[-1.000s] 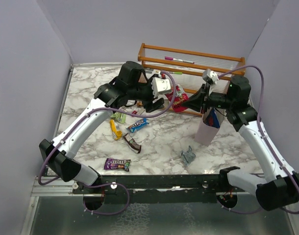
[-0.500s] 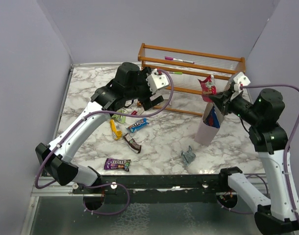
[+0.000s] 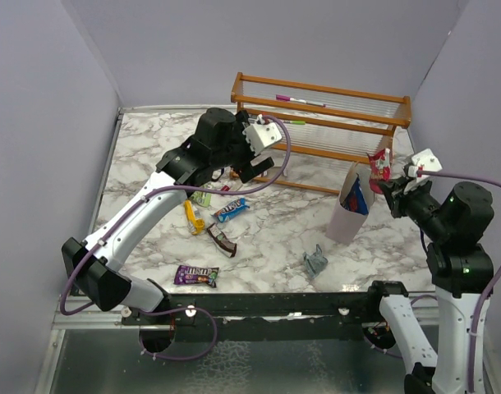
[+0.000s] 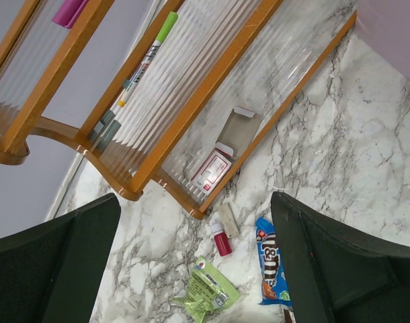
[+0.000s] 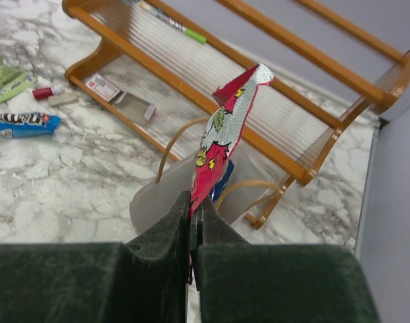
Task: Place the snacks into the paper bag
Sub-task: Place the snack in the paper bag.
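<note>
1. Your right end effector (image 5: 193,202) is pinched tight on the lower edge of a crinkly red foil packet (image 5: 226,128), held upright close above the paper bag (image 5: 148,202).
2. That matte, pale bag stands open on the marbled bench (image 3: 267,238), with a glossy blue wrapper (image 5: 223,180) inside.
3. Your left end effector (image 4: 195,202) has its jaws wide apart and empty, above a blue packet (image 4: 269,266) and a crumpled green packet (image 4: 206,291) lying flat.

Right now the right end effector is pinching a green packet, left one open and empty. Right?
Not quite. The packet in the right end effector is red, not green; the right wrist view shows it. The left end effector is open and empty.
</note>
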Robot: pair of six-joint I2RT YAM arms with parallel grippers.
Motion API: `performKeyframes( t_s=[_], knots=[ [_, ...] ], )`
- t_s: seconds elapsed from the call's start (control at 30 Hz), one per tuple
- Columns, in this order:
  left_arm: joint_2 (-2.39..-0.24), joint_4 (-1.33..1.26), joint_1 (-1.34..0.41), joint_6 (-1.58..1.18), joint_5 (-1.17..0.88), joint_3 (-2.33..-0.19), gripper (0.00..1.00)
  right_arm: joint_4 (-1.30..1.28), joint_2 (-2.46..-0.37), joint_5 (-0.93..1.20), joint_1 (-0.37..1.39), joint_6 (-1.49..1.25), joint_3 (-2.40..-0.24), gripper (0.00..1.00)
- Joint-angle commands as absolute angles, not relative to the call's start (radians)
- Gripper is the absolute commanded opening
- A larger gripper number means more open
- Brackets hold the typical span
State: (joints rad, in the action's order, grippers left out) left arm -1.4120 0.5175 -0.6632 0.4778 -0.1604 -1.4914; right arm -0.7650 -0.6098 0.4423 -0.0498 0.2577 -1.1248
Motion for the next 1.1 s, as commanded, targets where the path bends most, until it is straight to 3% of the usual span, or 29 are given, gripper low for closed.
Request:
performKeyframes(
  t_s=[0.0,1.07],
  knots=[
    [-1.408,0.476,-0.668,0.464,-0.127,-1.487,0.98,-0.864,-0.628,0.46,-0.065,0.27,-1.089,0.01],
    [-1.438,0.495,-0.668,0.49,-0.12,-1.513,0.98,-0.973,-0.902,0.429,-0.067,0.222,-1.186,0.01]
  ],
)
